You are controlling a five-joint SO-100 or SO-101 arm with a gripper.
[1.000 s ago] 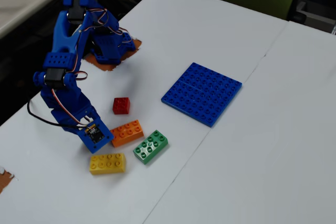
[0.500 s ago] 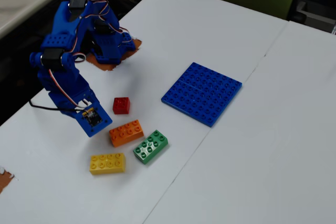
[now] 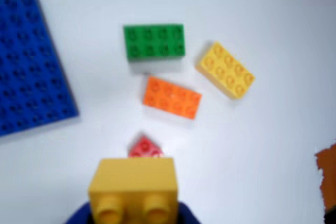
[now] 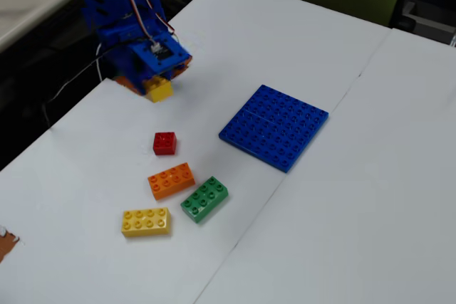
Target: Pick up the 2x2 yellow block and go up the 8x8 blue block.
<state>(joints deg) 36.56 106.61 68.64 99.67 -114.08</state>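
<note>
The 2x2 yellow block [image 3: 133, 186] fills the bottom of the wrist view, with its studs facing the camera. My gripper [image 3: 134, 214] is shut on it, and blue jaw parts show on either side. In the fixed view the gripper [image 4: 158, 85] hangs high at the upper left, near the arm's base, with the small yellow block [image 4: 159, 90] at its tip, clear of the table. The 8x8 blue block [image 4: 274, 127] lies flat at the table's centre, well to the right of the gripper. In the wrist view this blue plate [image 3: 29, 61] sits at the left edge.
Loose bricks lie on the white table below the gripper: a red one [image 4: 164, 142], an orange one [image 4: 171, 180], a green one [image 4: 204, 198] and a long yellow one [image 4: 145, 221]. A seam [image 4: 313, 133] between two tabletops runs past the plate's right side.
The arm has risen from low beside the orange brick and swung back toward its base. The small yellow block now shows in the jaws. The other bricks have not moved.
</note>
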